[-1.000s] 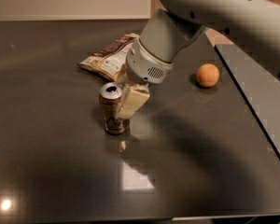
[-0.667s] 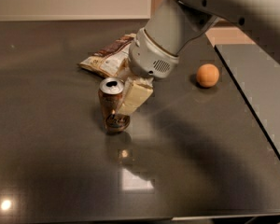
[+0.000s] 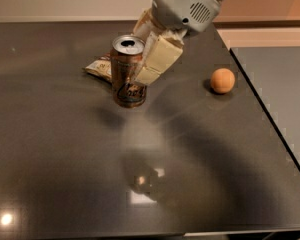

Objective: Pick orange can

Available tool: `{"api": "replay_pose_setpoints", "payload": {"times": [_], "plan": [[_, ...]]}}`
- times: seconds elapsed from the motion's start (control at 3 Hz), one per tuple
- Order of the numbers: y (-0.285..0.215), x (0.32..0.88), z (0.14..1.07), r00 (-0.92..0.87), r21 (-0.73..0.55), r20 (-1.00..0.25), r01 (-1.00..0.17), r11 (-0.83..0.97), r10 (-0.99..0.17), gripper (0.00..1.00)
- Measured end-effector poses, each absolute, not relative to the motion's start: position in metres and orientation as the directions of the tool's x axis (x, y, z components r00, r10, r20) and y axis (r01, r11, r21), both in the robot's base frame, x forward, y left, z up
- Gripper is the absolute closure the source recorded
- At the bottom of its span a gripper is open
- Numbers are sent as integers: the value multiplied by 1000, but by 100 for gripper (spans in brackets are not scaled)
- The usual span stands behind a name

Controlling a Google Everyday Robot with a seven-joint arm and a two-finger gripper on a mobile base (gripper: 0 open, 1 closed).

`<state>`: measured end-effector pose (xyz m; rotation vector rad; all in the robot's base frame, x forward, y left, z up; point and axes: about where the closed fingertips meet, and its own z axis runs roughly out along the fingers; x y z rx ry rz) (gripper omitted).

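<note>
The orange can [image 3: 128, 72] is brownish-orange with a silver top, an open pull-tab hole and dark cursive script on its side. It hangs upright in the air above the dark table [image 3: 65, 164]. My gripper [image 3: 142, 59] reaches down from the top of the camera view and is shut on the can. One cream-coloured finger [image 3: 157, 59] presses the can's right side. The other finger is hidden behind the can.
A round orange ball [image 3: 223, 80] lies on the table to the right. A crumpled snack bag [image 3: 101, 67] lies behind the can, partly hidden by it. The table's right edge runs diagonally past the ball. Light glare shows near the front edge.
The can stood on the table with the gripper around it. Now the gripper has lifted the can clear of the surface, up and toward the camera.
</note>
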<state>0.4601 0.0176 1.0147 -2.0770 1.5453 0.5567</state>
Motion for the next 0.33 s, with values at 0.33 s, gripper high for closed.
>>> {"api": "replay_pose_setpoints", "payload": {"times": [0.33], "plan": [[19, 461, 1021, 284, -158, -589, -959, -237, -757, 100]]}}
